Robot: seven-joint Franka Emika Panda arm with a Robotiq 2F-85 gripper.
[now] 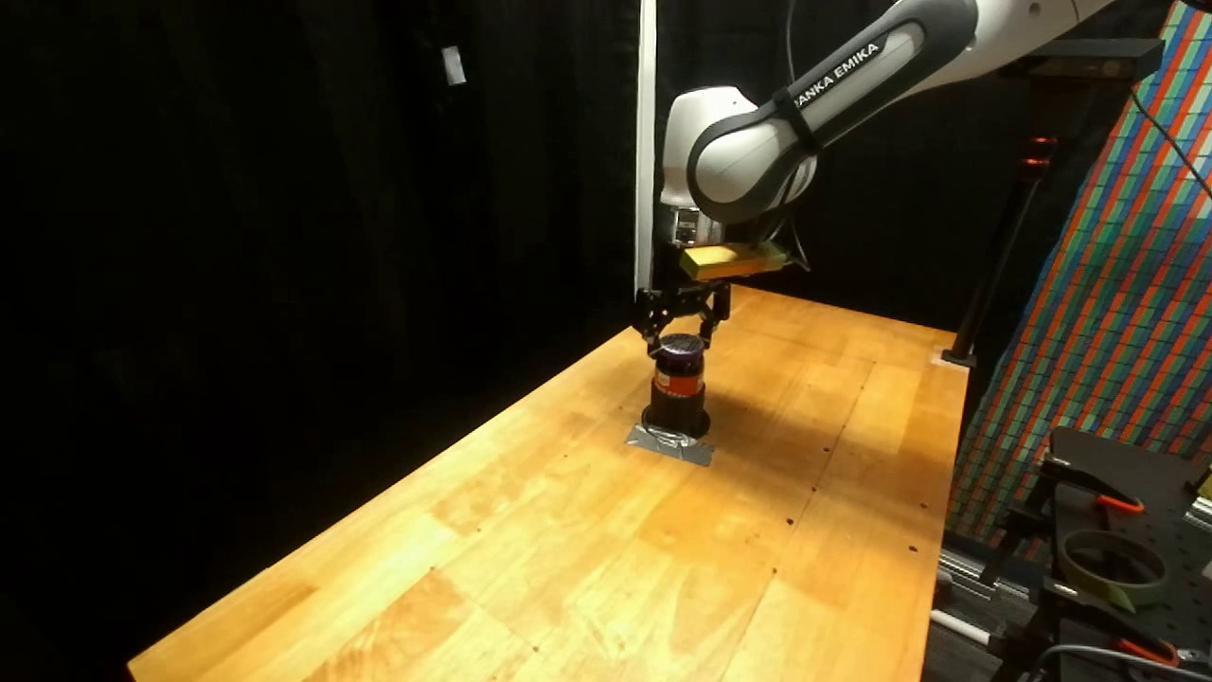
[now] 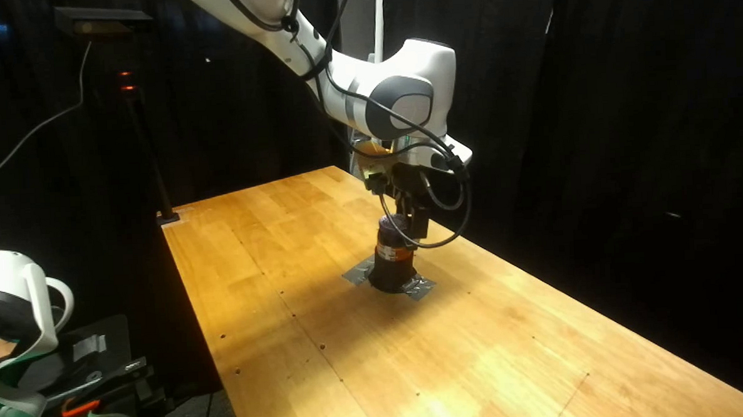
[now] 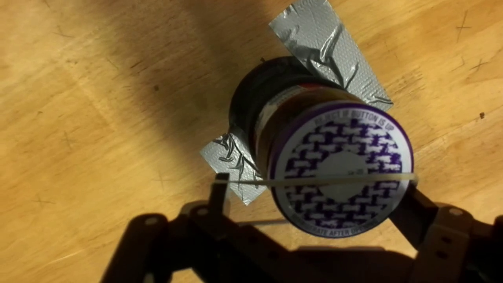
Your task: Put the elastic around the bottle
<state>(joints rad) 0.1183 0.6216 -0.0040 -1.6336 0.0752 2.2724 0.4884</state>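
Observation:
The bottle, squat and dark with an orange-red band, stands upright in a black base on the table in both exterior views. Its purple and white lid shows from above in the wrist view. My gripper is open, its fingers apart at either side of the lid; it is at lid height in an exterior view. The elastic, a thin pale band, is stretched between the fingertips and crosses over the lid. A second thin strand at the lower left runs to the lid's edge and is hidden there.
Silver tape fixes the black base to the wooden table. A looped cable hangs from the wrist beside the bottle. A camera stand stands at the table's far corner. A side cart holds a tape roll.

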